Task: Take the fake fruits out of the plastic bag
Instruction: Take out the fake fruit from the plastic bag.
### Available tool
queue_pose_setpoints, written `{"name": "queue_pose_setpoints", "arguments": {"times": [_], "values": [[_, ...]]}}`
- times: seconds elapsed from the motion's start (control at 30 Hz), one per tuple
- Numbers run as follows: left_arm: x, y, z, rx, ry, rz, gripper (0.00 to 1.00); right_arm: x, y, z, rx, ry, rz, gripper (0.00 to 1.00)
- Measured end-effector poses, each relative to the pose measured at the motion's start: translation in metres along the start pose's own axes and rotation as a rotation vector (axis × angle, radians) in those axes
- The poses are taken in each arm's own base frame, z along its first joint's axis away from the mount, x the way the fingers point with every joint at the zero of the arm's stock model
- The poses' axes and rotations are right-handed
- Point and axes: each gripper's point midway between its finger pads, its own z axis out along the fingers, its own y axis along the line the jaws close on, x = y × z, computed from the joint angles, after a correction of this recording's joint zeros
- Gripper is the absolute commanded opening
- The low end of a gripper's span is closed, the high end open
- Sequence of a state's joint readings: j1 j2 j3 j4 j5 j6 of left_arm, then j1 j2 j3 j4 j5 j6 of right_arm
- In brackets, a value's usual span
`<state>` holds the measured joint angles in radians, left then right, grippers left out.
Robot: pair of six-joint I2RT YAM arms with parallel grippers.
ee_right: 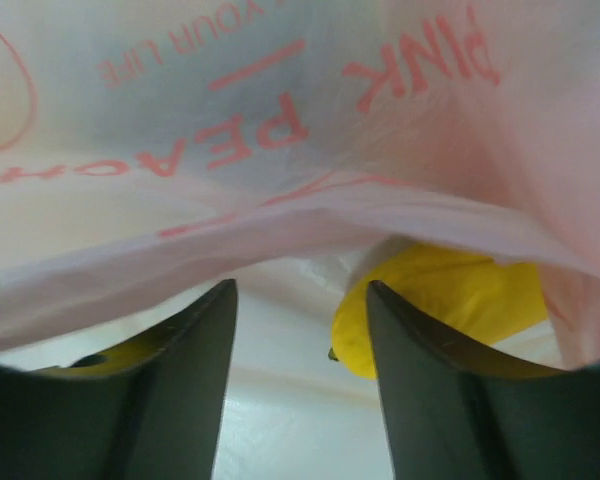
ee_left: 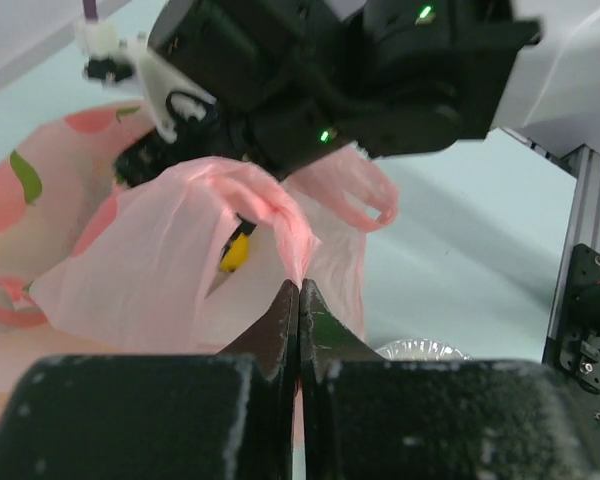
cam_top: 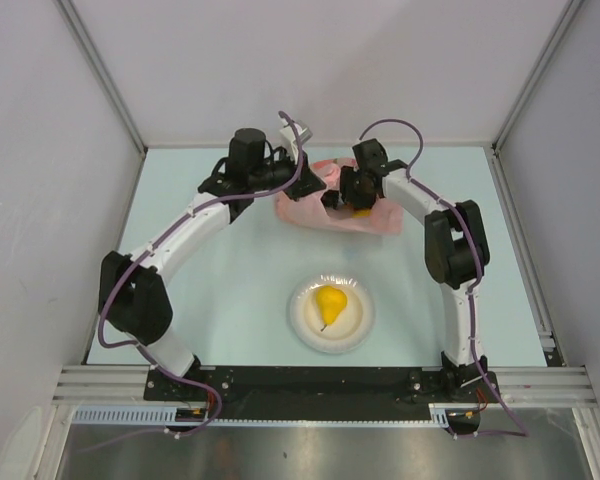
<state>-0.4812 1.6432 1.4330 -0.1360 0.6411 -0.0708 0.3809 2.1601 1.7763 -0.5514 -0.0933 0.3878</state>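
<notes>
The pink plastic bag (cam_top: pixel 325 205) lies at the far middle of the table. My left gripper (ee_left: pixel 298 290) is shut on a fold of the bag's rim (ee_left: pixel 290 235) and holds it up. My right gripper (ee_right: pixel 302 300) is open inside the bag's mouth, its fingers reaching under the pink film (ee_right: pixel 280 120). A yellow fake fruit (ee_right: pixel 440 300) lies just beyond the right finger; a bit of yellow (ee_left: pixel 236 252) also shows through the opening in the left wrist view. A yellow pear (cam_top: pixel 329 303) lies on the white plate (cam_top: pixel 302 325). Other fruits are hidden.
The white plate sits at the near middle between the two arm bases, and its edge (ee_left: pixel 420 350) shows in the left wrist view. Grey walls enclose the table on three sides. An aluminium frame post (ee_left: pixel 585 250) stands at the right.
</notes>
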Motion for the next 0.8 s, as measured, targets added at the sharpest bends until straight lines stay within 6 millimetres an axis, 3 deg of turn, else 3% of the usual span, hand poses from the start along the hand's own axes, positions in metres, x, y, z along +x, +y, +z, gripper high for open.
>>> {"name": "queue_pose_setpoints", "arguments": {"times": [0.03, 0.17, 0.4, 0.57, 0.67, 0.7, 0.77, 0.8], "values": [[-0.004, -0.002, 0.0, 0.006, -0.006, 0.006, 0.0, 0.003, 0.0, 0.001, 0.007, 0.004, -0.001, 0.76], [-0.018, -0.011, -0.004, 0.048, -0.028, 0.049, 0.01, -0.006, -0.012, 0.002, 0.116, -0.057, -0.019, 0.86], [-0.011, -0.017, -0.007, 0.079, 0.002, 0.051, 0.0, -0.038, -0.032, 0.001, 0.248, -0.166, -0.011, 0.86], [-0.006, -0.018, -0.007, 0.086, 0.018, 0.063, 0.0, -0.048, -0.046, 0.029, 0.291, -0.181, -0.012, 0.81], [-0.004, -0.018, -0.007, 0.086, 0.023, 0.065, 0.0, -0.048, -0.057, 0.053, 0.321, -0.181, -0.03, 0.6], [-0.003, -0.017, -0.007, 0.085, 0.025, 0.065, 0.0, -0.048, -0.059, 0.058, 0.326, -0.182, -0.043, 0.48], [-0.001, -0.017, -0.007, 0.086, 0.03, 0.064, 0.0, -0.054, -0.061, 0.063, 0.327, -0.199, -0.068, 0.37], [0.0, -0.017, -0.007, 0.086, 0.033, 0.064, 0.0, -0.057, -0.061, 0.063, 0.323, -0.209, -0.087, 0.25]]}}
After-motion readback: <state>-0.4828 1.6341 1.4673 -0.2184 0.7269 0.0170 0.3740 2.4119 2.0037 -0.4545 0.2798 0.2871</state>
